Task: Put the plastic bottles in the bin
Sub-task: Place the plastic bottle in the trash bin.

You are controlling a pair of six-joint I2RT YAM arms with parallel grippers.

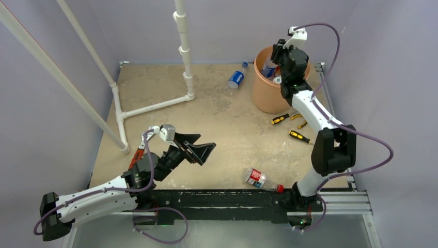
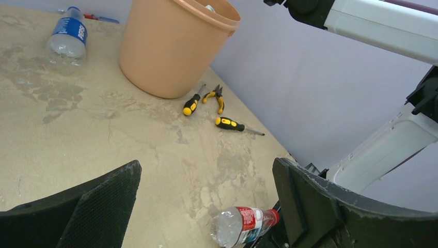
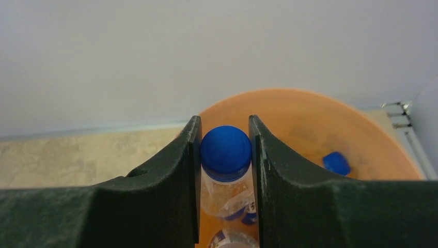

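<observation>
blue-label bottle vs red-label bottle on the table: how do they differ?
Label: the blue-label bottle wears blue, the red-label bottle red with a red cap. Place: the blue-label bottle lies far, left of the bin; the red-label bottle lies at the near edge. Both lie on their sides, ungripped.

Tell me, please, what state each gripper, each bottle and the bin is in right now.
right gripper: shut on the blue-capped bottle.
blue-capped bottle: held at its cap, over the bin.
left gripper: open, empty, above the table.
bin: upright, bottles inside.
blue-label bottle: lying on the table, outside the bin.
red-label bottle: lying near the table's near edge.
</observation>
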